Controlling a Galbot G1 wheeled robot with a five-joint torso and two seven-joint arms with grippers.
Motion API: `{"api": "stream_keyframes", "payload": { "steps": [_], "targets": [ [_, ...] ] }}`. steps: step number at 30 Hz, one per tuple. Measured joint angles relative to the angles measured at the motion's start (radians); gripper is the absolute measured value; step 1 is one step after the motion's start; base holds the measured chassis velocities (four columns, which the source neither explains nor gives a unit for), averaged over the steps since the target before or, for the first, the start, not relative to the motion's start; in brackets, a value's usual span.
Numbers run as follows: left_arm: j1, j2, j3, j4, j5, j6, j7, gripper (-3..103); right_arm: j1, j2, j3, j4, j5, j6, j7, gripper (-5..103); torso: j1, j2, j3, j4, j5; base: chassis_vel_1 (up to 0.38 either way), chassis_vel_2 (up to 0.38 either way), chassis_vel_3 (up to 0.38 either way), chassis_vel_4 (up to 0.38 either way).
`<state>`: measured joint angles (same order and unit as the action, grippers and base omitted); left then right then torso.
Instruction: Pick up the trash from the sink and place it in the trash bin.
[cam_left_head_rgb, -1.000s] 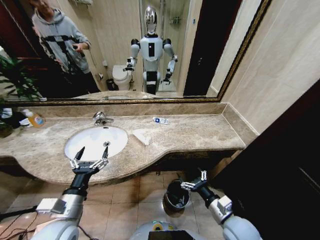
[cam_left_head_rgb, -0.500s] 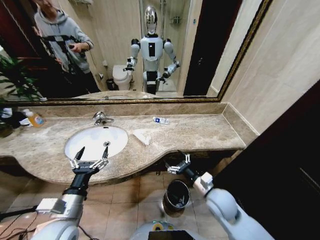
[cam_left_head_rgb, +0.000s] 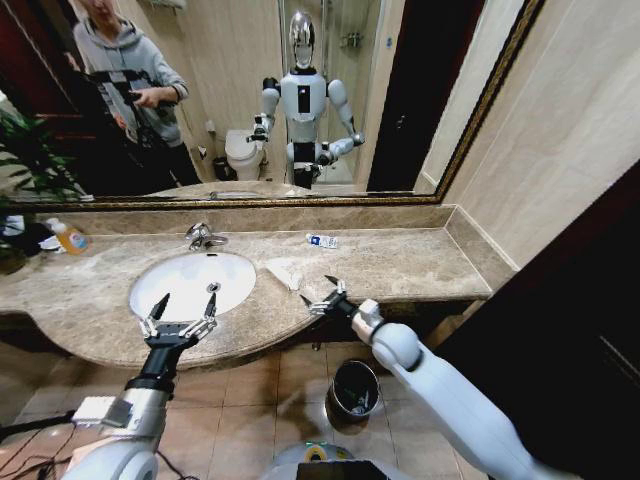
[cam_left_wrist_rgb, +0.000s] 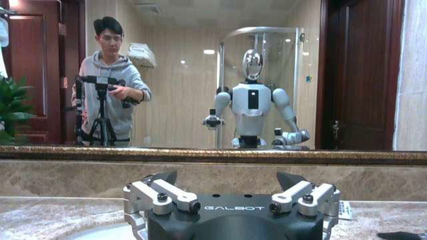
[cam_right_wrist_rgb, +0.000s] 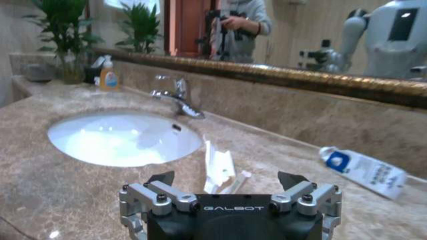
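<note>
On the marble desk (cam_left_head_rgb: 400, 262), right of the sink (cam_left_head_rgb: 192, 282): two pieces of trash.

Item 1, white sachet (cam_left_head_rgb: 284, 272), lying flat just beside the basin rim, with a thin white stick at its near end in the right wrist view (cam_right_wrist_rgb: 219, 170). Judged light, thin and limp; likely to slide on polished stone. Best taken by pinching across its narrow width near the middle, pressing down lightly first.

Item 2, white-and-blue tube (cam_left_head_rgb: 321, 241), lying on its side near the back wall, well apart from the sachet; also in the right wrist view (cam_right_wrist_rgb: 363, 170). Judged light and soft-walled, prone to rolling; grip across the body, not the cap.

Basin interior looks bare and white.

Right gripper (cam_left_head_rgb: 322, 297): over the front edge of the desk, just short of the sachet, jaws spread wide, holding nothing.

Left gripper (cam_left_head_rgb: 178, 322): at the front lip of the sink, jaws spread wide, holding nothing.

Trash bin (cam_left_head_rgb: 353, 389): on the tiled floor below the desk, upright.

Orange-yellow soap bottle (cam_left_head_rgb: 68, 237): far left, not litter.
</note>
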<state>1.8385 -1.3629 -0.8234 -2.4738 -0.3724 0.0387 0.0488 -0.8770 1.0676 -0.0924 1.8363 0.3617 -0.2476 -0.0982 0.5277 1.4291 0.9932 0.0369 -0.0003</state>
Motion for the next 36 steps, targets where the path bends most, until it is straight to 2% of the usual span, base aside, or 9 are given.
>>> {"api": "stream_keyframes", "payload": {
  "steps": [14, 17, 19, 20, 24, 26, 32, 35, 36],
  "targets": [
    [0.0, 0.0, 0.0, 0.0, 0.0, 0.0, 0.0, 100, 0.152, 0.097, -0.102, -0.188, 0.001, 0.009, 0.02, 101, 0.0, 0.0, 0.0, 0.0, 0.0001, 0.0, 0.0, 0.0, 0.0],
    [0.0, 0.0, 0.0, 0.0, 0.0, 0.0, 0.0, 100, 0.173, 0.111, -0.118, -0.213, 0.001, 0.009, 0.026, 96, 0.0, 0.0, 0.0, -0.0001, 0.0002, 0.0, 0.0, 0.0, 0.0],
    [0.0, 0.0, 0.0, 0.0, 0.0, 0.0, 0.0, 100, 0.184, 0.122, -0.129, -0.234, 0.001, 0.017, 0.026, 86, 0.0, 0.0, 0.0, 0.0, 0.0001, 0.0, 0.0, 0.0, 0.0],
    [0.0, 0.0, 0.0, 0.0, 0.0, 0.0, 0.0, 100, 0.184, 0.122, -0.129, -0.234, 0.001, 0.017, 0.026, 86, 0.0, 0.0, 0.0, 0.0, 0.0001, 0.0, 0.0, 0.0, 0.0],
    [0.0, 0.0, 0.0, 0.0, 0.0, 0.0, 0.0, 100, 0.196, 0.136, -0.145, -0.258, 0.0, 0.019, 0.026, 65, 0.0, 0.0, 0.0, 0.0, 0.0001, 0.0, 0.0, 0.0, 0.0],
    [0.0, 0.0, 0.0, 0.0, 0.0, 0.0, 0.0, 100, 0.199, 0.14, -0.148, -0.263, 0.0, 0.019, 0.026, 65, 0.0, 0.0, 0.0, -0.0001, 0.0001, 0.0, 0.0, 0.0, 0.0],
    [0.0, 0.0, 0.0, 0.0, 0.0, 0.0, 0.0, 100, 0.202, 0.152, -0.156, -0.269, -0.003, 0.02, 0.026, 37, 0.0, 0.0, 0.0, 0.0, 0.0001, 0.0, 0.0, 0.0, 0.0],
    [0.0, 0.0, 0.0, 0.0, 0.0, 0.0, 0.0, 100, 0.202, 0.153, -0.158, -0.27, -0.004, 0.021, 0.026, 32, 0.0, 0.0, 0.0, -0.0001, 0.0002, 0.0, 0.0, 0.0, 0.0],
    [0.0, 0.0, 0.0, 0.0, 0.0, 0.0, 0.0, 100, 0.202, 0.153, -0.158, -0.27, -0.004, 0.021, 0.026, 21, 0.0, 0.0, 0.0, 0.0, 0.0002, 0.0, 0.0, 0.0, 0.0]
  ]
}}
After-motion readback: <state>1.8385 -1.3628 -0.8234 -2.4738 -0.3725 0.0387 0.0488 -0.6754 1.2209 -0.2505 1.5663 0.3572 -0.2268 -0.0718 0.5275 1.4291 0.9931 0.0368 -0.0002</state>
